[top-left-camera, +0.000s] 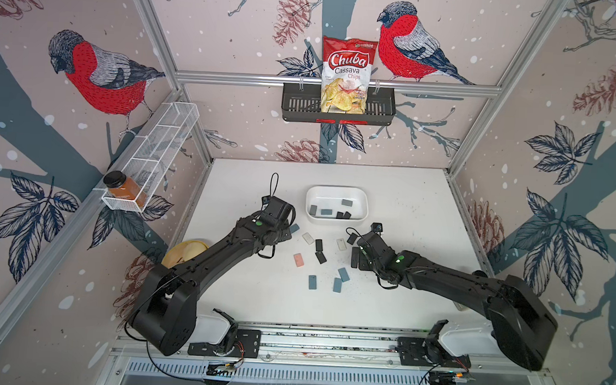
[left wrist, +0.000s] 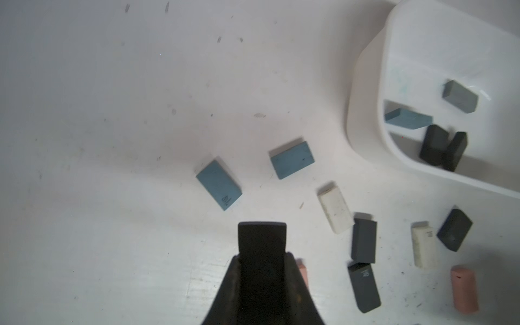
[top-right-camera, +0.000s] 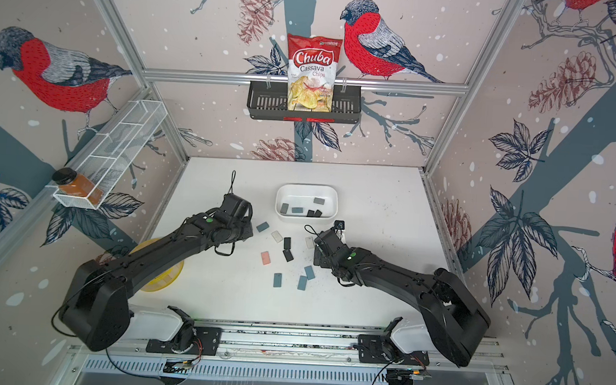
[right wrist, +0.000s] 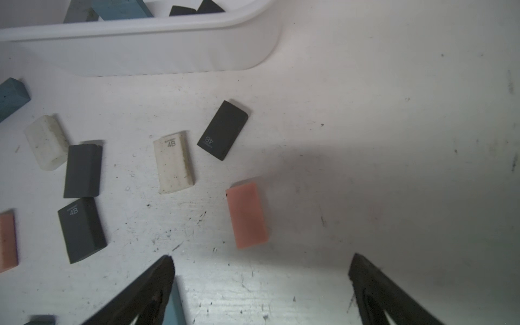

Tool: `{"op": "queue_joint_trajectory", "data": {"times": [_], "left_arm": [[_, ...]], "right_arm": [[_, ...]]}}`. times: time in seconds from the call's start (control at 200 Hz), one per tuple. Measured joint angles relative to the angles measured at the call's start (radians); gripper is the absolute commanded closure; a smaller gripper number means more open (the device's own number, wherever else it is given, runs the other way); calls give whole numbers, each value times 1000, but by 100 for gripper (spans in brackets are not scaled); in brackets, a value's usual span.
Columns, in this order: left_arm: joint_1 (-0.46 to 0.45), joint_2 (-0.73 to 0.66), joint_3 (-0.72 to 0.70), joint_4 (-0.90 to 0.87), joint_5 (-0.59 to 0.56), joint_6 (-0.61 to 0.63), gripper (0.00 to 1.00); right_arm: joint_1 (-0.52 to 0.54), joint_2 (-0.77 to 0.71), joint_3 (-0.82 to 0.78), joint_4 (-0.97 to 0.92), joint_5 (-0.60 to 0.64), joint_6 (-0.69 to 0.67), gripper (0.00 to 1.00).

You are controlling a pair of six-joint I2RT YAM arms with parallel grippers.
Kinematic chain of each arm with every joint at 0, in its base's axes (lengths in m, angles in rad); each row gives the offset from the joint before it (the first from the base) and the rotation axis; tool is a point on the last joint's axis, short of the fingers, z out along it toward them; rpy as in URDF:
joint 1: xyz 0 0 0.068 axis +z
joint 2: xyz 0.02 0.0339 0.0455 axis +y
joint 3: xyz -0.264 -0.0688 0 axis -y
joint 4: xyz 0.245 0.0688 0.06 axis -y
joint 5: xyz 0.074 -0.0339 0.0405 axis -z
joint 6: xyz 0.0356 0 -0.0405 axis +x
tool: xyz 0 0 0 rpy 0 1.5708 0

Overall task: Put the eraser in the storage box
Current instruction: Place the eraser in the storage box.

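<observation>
Black eraser is clamped in my left gripper, mid-frame, left of the storage box in both top views. Right gripper jaws are wide apart and empty, near a pink eraser.

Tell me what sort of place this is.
Most likely a robot test cell, not a home or office. Two arms are mounted on a rail, an aluminium frame holds wallpaper panels, and erasers lie strewn beside a tub on a table.
</observation>
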Motion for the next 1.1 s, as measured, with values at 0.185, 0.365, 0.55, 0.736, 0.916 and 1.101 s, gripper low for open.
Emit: {"op": "queue_joint_trajectory", "data": {"times": [0.185, 0.365, 0.55, 0.736, 0.916, 1.101], "left_arm": [[-16, 111, 200, -18, 19, 26, 87], [-24, 269, 388, -36, 44, 35, 87], [-33, 446, 563, -49, 53, 52, 87], [-48, 603, 722, -74, 56, 60, 87], [-53, 732, 842, -109, 66, 69, 87], [-54, 805, 889, -125, 71, 72, 84]], "right_arm": [[-14, 38, 0, 27, -3, -7, 7], [-20, 73, 3, 44, -18, -11, 15], [-26, 101, 9, 61, -31, -19, 18], [-30, 134, 22, 76, -39, -33, 21], [-32, 158, 37, 76, -47, -42, 27], [-34, 166, 42, 76, -54, -57, 34]]}}
